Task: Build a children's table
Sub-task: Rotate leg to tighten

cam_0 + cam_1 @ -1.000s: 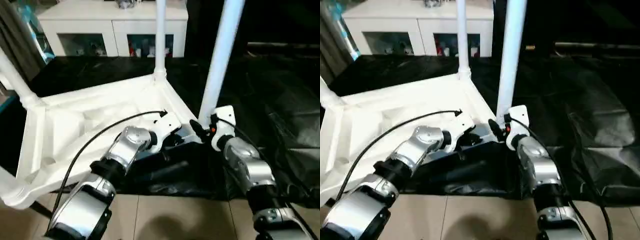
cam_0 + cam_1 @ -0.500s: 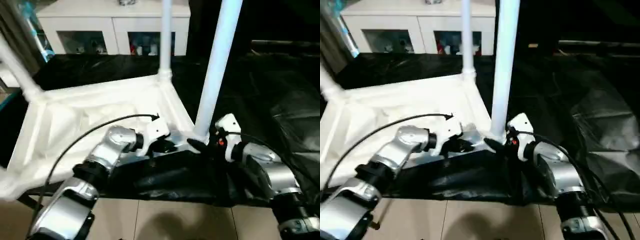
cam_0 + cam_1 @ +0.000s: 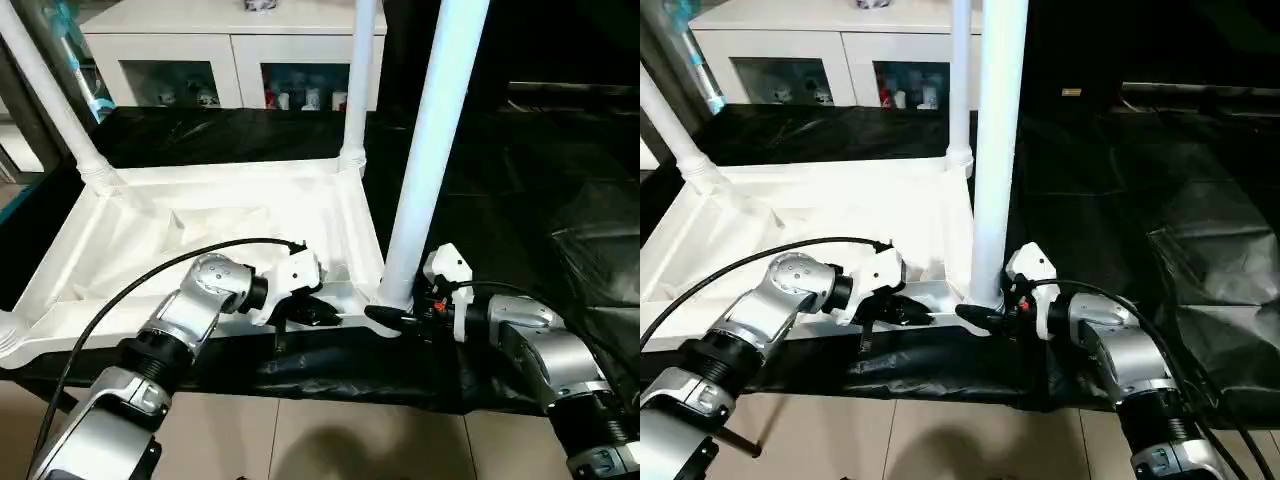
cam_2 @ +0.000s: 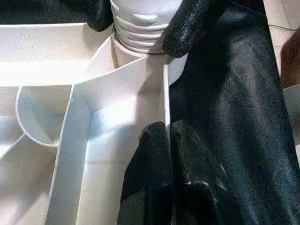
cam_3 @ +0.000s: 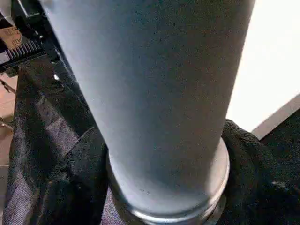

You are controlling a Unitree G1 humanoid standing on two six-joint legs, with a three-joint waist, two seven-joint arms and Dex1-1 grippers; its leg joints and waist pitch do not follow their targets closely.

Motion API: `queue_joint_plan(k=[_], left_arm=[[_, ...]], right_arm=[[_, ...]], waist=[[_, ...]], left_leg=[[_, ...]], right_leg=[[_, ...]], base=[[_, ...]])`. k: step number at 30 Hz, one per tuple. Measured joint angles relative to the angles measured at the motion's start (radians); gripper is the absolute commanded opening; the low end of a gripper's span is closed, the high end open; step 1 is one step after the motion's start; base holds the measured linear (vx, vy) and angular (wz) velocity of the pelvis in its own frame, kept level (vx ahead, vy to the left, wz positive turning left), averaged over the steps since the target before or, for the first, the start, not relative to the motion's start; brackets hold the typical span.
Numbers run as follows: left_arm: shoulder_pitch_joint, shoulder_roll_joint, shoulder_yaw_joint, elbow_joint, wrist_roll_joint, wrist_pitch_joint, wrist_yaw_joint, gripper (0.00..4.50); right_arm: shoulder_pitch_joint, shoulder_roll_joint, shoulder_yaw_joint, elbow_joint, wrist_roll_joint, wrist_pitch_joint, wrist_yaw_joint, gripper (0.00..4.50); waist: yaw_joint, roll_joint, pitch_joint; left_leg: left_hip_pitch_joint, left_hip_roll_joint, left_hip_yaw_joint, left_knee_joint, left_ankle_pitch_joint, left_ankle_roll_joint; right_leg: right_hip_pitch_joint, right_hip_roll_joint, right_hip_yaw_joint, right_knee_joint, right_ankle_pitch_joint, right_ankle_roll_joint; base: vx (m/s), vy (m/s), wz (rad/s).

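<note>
The white table top (image 3: 200,240) lay upside down on black sheeting (image 3: 540,180), legs pointing up. The left gripper (image 4: 166,145) had its two fingers pressed together over the thin edge wall of the top. Just past it, the right gripper (image 3: 385,318) was pinching the bottom of the near table leg (image 3: 425,150), one finger on each side

Silver forearms w/ black joints, white wrist housings, black cables, black textured fingers (image 4: 154,173)
</note>
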Motion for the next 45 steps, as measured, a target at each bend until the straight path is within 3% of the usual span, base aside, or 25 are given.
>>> queue_joint_plan(k=[4,7,11,17,18,19,23,27,29,34,43,45], left_arm=[[0.001,-0.009,0.005,0.0,0.004,0.007,0.035,0.0],[-0.012,-0.037,0.017,0.028,0.026,0.014,0.117,0.0],[-0.09,-0.151,0.036,0.156,0.06,0.046,0.297,0.0],[-0.127,-0.248,0.06,0.23,0.058,0.077,0.444,0.0],[-0.127,-0.25,0.064,0.231,0.057,0.077,0.442,0.0],[-0.127,-0.25,0.069,0.233,0.056,0.077,0.438,0.0],[-0.127,-0.242,0.078,0.235,0.056,0.075,0.406,0.0],[-0.119,-0.206,0.071,0.215,0.045,0.067,0.324,0.0],[-0.094,-0.164,0.06,0.174,0.027,0.054,0.248,0.0],[-0.064,-0.09,0.033,0.113,0.02,0.022,0.115,0.0],[0.012,0.016,-0.006,-0.049,0.0,0.045,-0.056,0.0],[0.018,0.023,-0.01,-0.065,0.0,0.047,-0.064,0.0]], right_arm=[[0.0,0.023,-0.007,0.003,-0.014,-0.003,-0.059,2.8],[-0.003,0.08,-0.045,0.027,-0.022,-0.003,-0.183,2.79],[-0.039,0.199,-0.134,0.1,-0.038,-0.006,-0.459,2.79],[-0.105,0.277,-0.174,0.191,-0.075,-0.043,-0.697,2.79],[-0.107,0.281,-0.176,0.196,-0.077,-0.048,-0.7,3.14],[-0.108,0.285,-0.18,0.197,-0.076,-0.049,-0.698,3.48],[-0.107,0.277,-0.185,0.193,-0.066,-0.046,-0.629,3.75],[-0.075,0.203,-0.141,0.15,-0.056,-0.039,-0.481,3.75],[-0.043,0.127,-0.094,0.1,-0.047,-0.037,-0.347,3.75],[-0.01,0.028,-0.038,0.036,-0.035,-0.038,-0.138,3.75],[0.005,-0.001,0.016,-0.001,0.0,-0.044,0.028,3.75],[0.005,-0.008,0.023,-0.002,0.005,-0.039,0.05,3.51]], waist=[[-0.001,0.0,0.0],[-0.004,0.0,0.0],[-0.006,-0.001,0.0],[-0.015,-0.001,0.0],[-0.015,-0.001,0.0],[-0.014,-0.001,0.0],[-0.018,-0.001,-0.001],[-0.018,0.0,0.0],[-0.015,0.0,0.0],[-0.002,0.0,0.0],[0.002,0.0,0.0],[0.002,0.0,0.0]], left_leg=[[0.0,0.0,0.0,0.0,0.0,0.0],[0.001,-0.001,0.0,0.0,0.0,0.0],[0.001,-0.002,0.0,0.001,0.0,0.0],[0.001,-0.003,-0.001,0.0,0.0,0.0],[0.001,-0.002,-0.001,0.0,0.0,0.0],[0.0,-0.002,-0.001,-0.001,0.0,0.0],[0.0,-0.002,-0.002,-0.001,0.0,0.0],[0.0,-0.002,-0.002,-0.002,0.0,0.0],[-0.001,-0.001,-0.002,-0.002,0.0,0.0],[0.0,-0.001,-0.001,-0.002,0.0,0.0],[0.0,0.002,0.0,-0.001,0.0,0.0],[0.0,0.002,0.0,-0.001,0.0,0.0]], right_leg=[[0.0,0.0,0.0,0.0,0.0,0.0],[0.001,0.0,0.0,0.0,0.0,0.0],[0.001,0.0,0.002,-0.002,-0.002,0.003],[0.001,0.0,0.001,-0.002,-0.002,0.003],[0.001,0.0,0.001,-0.002,-0.002,0.003],[0.002,0.0,0.0,-0.002,-0.001,0.002],[0.002,0.0,0.0,-0.002,0.0,0.0],[0.002,0.0,0.0,-0.002,0.001,-0.001],[0.002,0.001,-0.001,-0.002,0.0,0.001],[0.001,0.001,-0.001,-0.002,-0.001,0.001],[0.001,0.0,0.0,-0.002,-0.001,0.001],[0.001,0.0,0.0,-0.001,-0.001,0.001]], base=[[0.0,0.0,0.0],[0.0,0.0,0.0],[0.0,0.0,0.0],[0.0,0.0,0.0],[0.0,0.0,0.0],[0.0,0.0,0.0],[0.0,0.0,0.0],[0.0,0.0,0.0],[0.0,0.0,0.0],[0.0,0.0,0.0],[0.0,0.0,0.0],[0.0,0.0,0.0]])
